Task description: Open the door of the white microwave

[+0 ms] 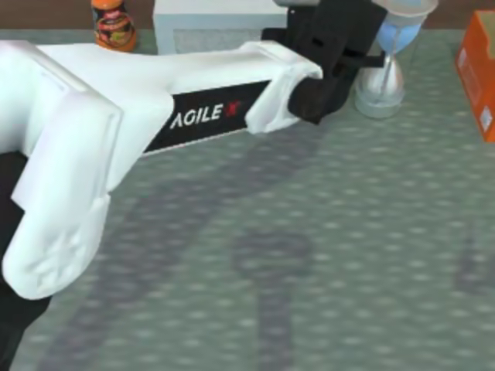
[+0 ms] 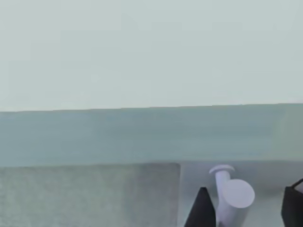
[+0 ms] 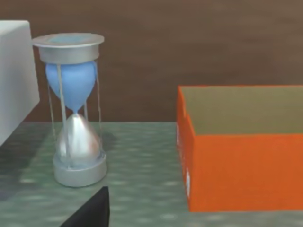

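Left gripper (image 2: 244, 213) at the white microwave (image 1: 224, 27), table's far edge; jaws apart around the door (image 2: 90, 194) handle (image 2: 229, 191). Door not yet swung.

Even light, soft arm shadows (slightly blurred)

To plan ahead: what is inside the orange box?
Orange box open: only tan inner walls show; its front wall hides the floor. Left pincer works at the white microwave.
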`<state>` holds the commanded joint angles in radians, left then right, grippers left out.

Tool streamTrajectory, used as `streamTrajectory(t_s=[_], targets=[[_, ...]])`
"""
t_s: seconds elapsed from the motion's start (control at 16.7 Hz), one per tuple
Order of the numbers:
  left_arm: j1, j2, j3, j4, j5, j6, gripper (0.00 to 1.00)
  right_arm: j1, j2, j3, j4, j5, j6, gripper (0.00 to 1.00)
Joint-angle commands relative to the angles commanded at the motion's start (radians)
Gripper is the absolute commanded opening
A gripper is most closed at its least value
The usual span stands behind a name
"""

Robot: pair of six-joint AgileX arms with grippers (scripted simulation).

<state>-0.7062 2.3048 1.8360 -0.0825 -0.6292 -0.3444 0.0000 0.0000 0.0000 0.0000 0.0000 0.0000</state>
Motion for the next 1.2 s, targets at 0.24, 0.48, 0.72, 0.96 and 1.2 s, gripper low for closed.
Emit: streamTrajectory(t_s=[0.24, 0.48, 0.72, 0.96, 1.2], targets=[[-0.056, -0.023, -0.053, -0.008, -0.005, 0.003, 0.00, 0.000, 0.000, 0.000, 0.000, 0.000, 0.000, 1.00], [-0.040, -0.070, -0.117, 0.029, -0.025, -0.017, 0.00, 0.000, 0.000, 0.000, 0.000, 0.000, 0.000, 1.00], [-0.036, -0.083, -0.137, 0.040, -0.032, -0.024, 0.00, 0.000, 0.000, 0.000, 0.000, 0.000, 0.000, 1.00], [-0.036, -0.083, -0.137, 0.040, -0.032, -0.024, 0.00, 0.000, 0.000, 0.000, 0.000, 0.000, 0.000, 1.00], [-0.036, -0.083, -0.137, 0.040, -0.032, -0.024, 0.00, 0.000, 0.000, 0.000, 0.000, 0.000, 0.000, 1.00]])
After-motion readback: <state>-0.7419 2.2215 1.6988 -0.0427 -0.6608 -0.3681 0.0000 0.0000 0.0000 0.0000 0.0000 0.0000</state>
